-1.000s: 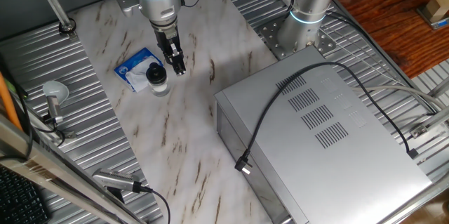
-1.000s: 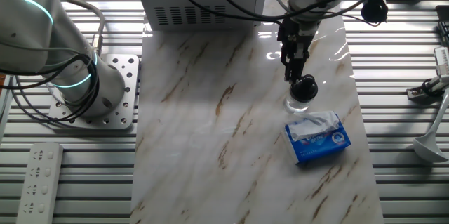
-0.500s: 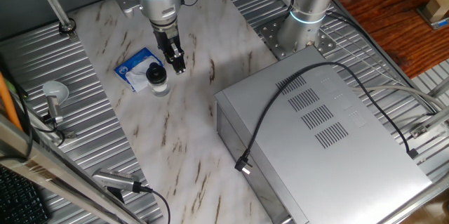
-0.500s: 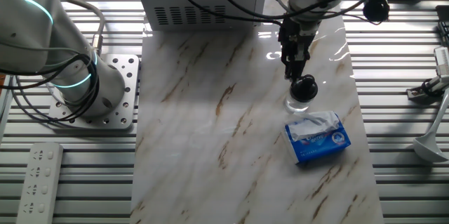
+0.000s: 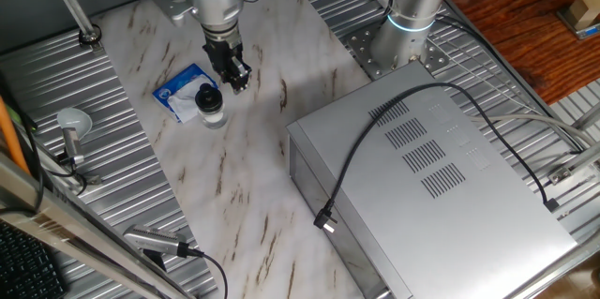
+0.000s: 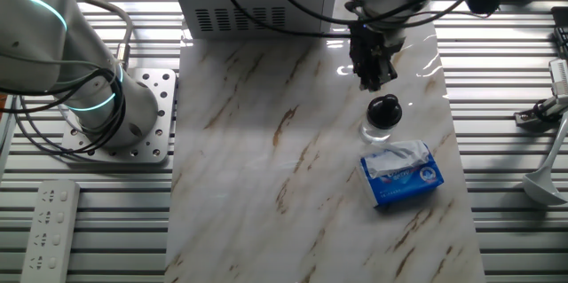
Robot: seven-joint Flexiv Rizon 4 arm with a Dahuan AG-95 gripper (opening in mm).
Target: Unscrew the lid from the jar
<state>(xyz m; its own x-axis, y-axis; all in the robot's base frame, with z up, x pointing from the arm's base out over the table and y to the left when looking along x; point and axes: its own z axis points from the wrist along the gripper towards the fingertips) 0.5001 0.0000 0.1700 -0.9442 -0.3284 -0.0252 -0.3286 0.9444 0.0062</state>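
Observation:
The jar (image 5: 214, 116) is small and clear and stands upright on the marble board, with the black lid (image 5: 208, 97) on top of it. It touches the edge of a blue-and-white packet (image 5: 181, 90). My gripper (image 5: 236, 80) hangs just right of the jar and above lid height, holding nothing. In the other fixed view the gripper (image 6: 374, 79) is above and slightly left of the lid (image 6: 384, 110) and the jar (image 6: 376, 130). The dark fingers sit close together and I cannot make out the gap between them.
A large grey metal box (image 5: 431, 186) with a black cable over it stands to the right. A ladle with a pale round bowl lies at the left on the ribbed metal table. A second arm's base (image 6: 106, 106) is bolted beside the board.
My gripper has barely shifted, and its tip looks wider now, as if turned. The jar, lid and packet have not moved.

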